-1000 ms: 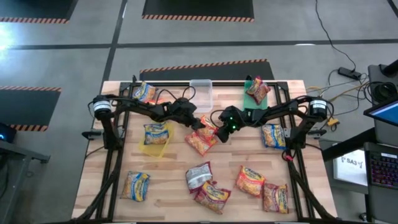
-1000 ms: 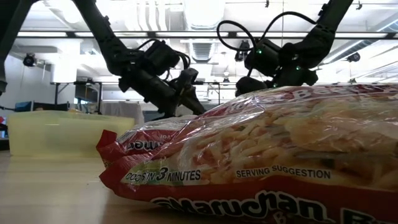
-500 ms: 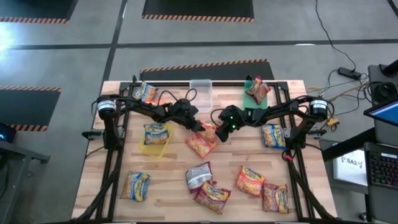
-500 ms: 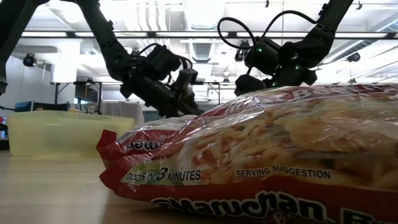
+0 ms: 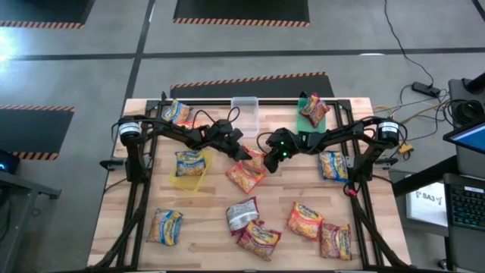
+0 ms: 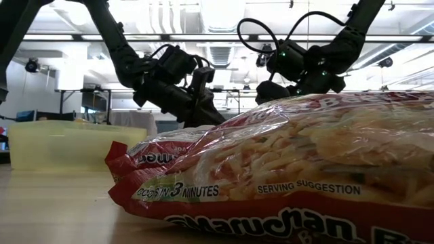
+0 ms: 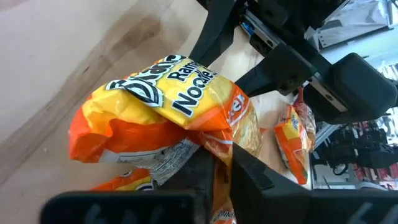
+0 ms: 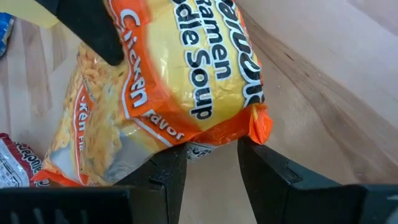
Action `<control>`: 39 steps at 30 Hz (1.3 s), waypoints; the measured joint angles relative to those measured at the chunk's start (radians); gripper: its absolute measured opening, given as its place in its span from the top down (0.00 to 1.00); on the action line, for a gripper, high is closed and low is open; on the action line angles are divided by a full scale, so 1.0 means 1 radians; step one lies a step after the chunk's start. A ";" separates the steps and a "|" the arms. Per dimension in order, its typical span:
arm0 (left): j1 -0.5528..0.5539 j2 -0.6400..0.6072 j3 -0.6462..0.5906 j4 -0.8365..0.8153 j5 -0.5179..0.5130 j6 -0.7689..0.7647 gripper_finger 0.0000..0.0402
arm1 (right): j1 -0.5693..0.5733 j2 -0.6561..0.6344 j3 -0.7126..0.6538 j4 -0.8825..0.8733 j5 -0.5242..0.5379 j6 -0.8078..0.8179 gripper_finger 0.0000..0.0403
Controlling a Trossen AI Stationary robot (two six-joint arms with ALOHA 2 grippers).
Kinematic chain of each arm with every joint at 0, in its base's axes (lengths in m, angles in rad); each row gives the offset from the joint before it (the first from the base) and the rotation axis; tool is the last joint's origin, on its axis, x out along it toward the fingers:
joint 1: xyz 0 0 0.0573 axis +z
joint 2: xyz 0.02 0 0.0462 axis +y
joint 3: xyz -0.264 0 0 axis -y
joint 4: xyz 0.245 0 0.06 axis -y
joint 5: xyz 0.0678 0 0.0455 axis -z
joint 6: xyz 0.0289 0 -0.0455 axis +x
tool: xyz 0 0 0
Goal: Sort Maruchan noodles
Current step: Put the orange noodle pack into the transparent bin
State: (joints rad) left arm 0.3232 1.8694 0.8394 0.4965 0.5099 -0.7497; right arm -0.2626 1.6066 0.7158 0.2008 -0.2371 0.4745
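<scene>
High view: places the orange packet (image 5: pixel 255 160) near the middle of the table (image 5: pixel 204 220), a little toward 12 o'clock, between both grippers.

Left wrist view: shows the left gripper (image 7: pixel 221 165) closed tight on one crinkled edge of this packet. Right wrist view: shows the right gripper (image 8: pixel 208 155) partly open, one finger at each side of the opposite end; cannot tell if pressing on it. Looks like a hand-over to the left arm.

To do it well: pinch the flat seam, not the brittle noodle block. Spread the right fingers fully before drawing away. Lift straight up, so as not to drag the second packet (image 5: pixel 244 176) lying just beside, at 7 o'clock.

Readable on the orange packet: "Ramen Noodle Soup", "Chicken", part of "Flavor". Low view, on the near red packet (image 6: pixel 305 169): "Maruchan", "3 minutes", "serving suggestion".
</scene>
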 joint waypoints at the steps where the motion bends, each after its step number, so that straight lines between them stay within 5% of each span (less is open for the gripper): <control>1: 0.000 0.000 0.000 0.000 0.000 0.001 0.98 | 0.000 0.000 0.000 0.000 -0.005 -0.004 0.67; 28: 0.039 -0.142 0.000 0.058 0.019 0.057 1.00 | -0.039 -0.202 0.002 -0.311 -0.076 -0.030 0.67; 39: 0.200 -0.208 0.000 0.022 -0.186 0.202 1.00 | -0.039 -0.280 0.001 -0.319 -0.074 -0.033 0.67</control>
State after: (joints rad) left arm 0.5235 1.6618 0.8394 0.5187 0.3241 -0.5473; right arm -0.3019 1.3261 0.7173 -0.1182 -0.3111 0.4419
